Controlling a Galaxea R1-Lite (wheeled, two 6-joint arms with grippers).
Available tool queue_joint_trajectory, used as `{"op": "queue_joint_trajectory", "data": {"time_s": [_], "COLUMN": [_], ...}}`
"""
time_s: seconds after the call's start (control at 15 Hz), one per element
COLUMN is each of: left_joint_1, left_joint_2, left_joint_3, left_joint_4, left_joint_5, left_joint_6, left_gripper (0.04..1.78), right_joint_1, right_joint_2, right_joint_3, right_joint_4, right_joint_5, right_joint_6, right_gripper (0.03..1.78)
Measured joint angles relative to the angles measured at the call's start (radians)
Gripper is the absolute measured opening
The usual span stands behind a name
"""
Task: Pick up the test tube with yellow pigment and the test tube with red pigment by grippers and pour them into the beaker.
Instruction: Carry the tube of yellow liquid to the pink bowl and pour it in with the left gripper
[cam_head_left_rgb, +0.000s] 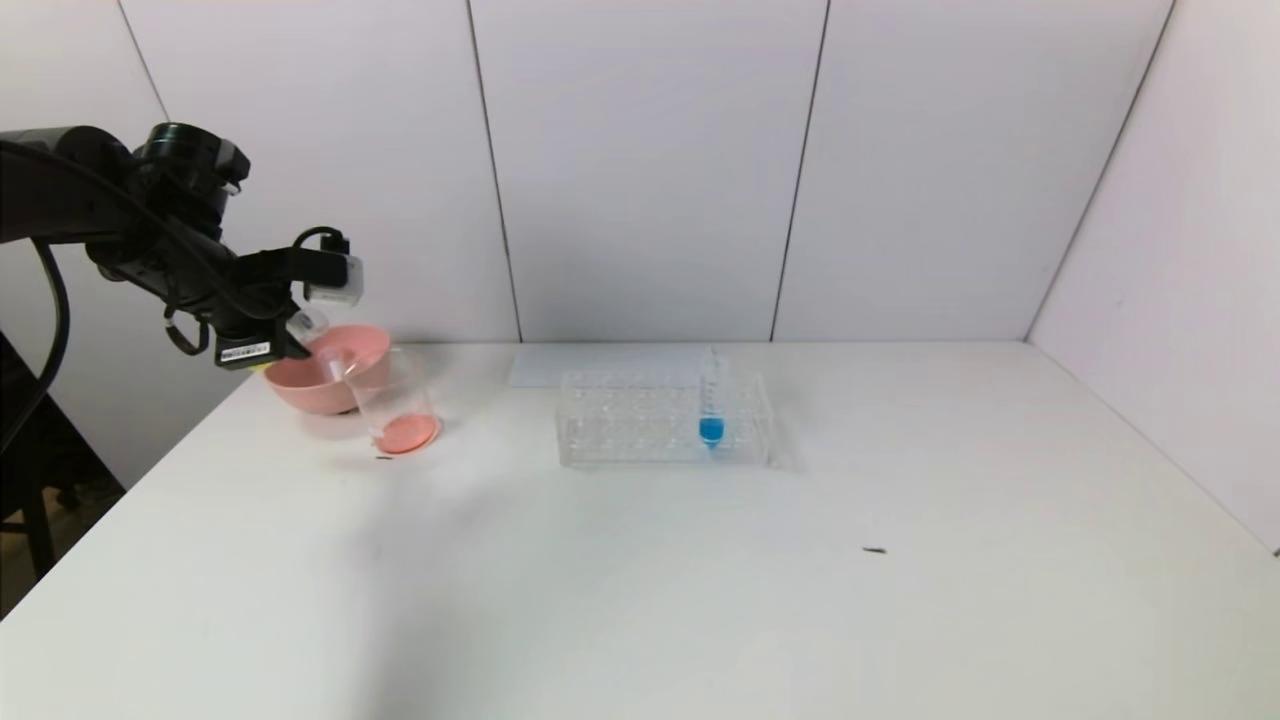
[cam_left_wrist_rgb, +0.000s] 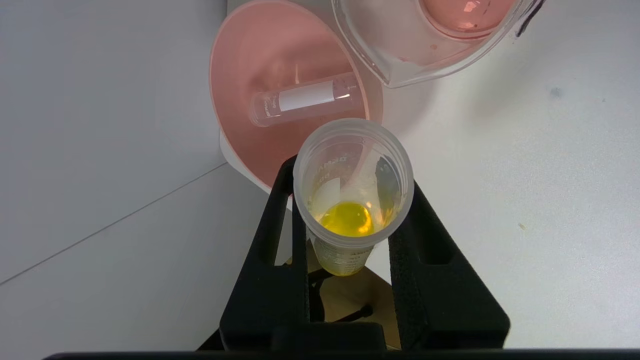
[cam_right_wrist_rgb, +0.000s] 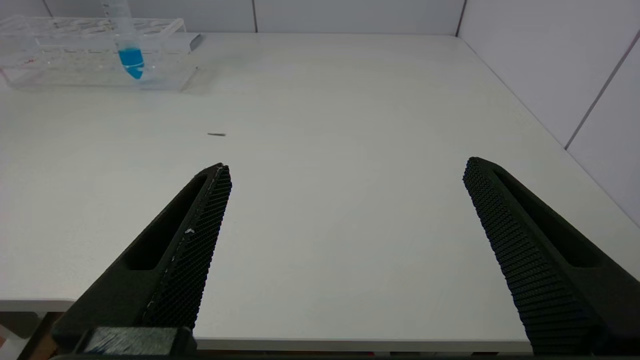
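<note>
My left gripper (cam_left_wrist_rgb: 350, 182) is shut on the test tube with yellow pigment (cam_left_wrist_rgb: 327, 165), whose open mouth faces the camera with yellow liquid pooled at its tip. In the head view this gripper (cam_head_left_rgb: 295, 335) hangs at the far left, above the pink bowl and just beside the beaker (cam_head_left_rgb: 385, 385). The beaker (cam_left_wrist_rgb: 380, 75) holds a thin layer of red liquid. A clear tube with a white label (cam_left_wrist_rgb: 305, 102) lies empty in the pink bowl; no tube with red liquid shows. My right gripper (cam_right_wrist_rgb: 345, 170) is open and empty over the table's front edge.
The pink bowl (cam_head_left_rgb: 300, 385) stands at the table's far left corner, touching the beaker; it also shows in the left wrist view (cam_left_wrist_rgb: 250, 60). A clear tube rack (cam_head_left_rgb: 620, 420) mid-table holds a blue-tipped tube (cam_head_left_rgb: 711, 410). Walls close the back and right.
</note>
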Motion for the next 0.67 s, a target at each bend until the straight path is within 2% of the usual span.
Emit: {"op": "queue_joint_trajectory", "data": {"time_s": [0.67], "left_joint_1": [-0.044], "left_joint_2": [0.011], "left_joint_3": [0.000], "left_joint_4": [-0.011], "left_joint_5": [0.114], "left_joint_6": [0.011], "left_gripper": [0.47], "right_joint_1": [0.000], "right_joint_2": [0.000], "right_joint_3": [0.000], "right_joint_4": [0.000], "right_joint_5": [0.000], "right_joint_6": [0.000], "right_gripper": [1.70]}}
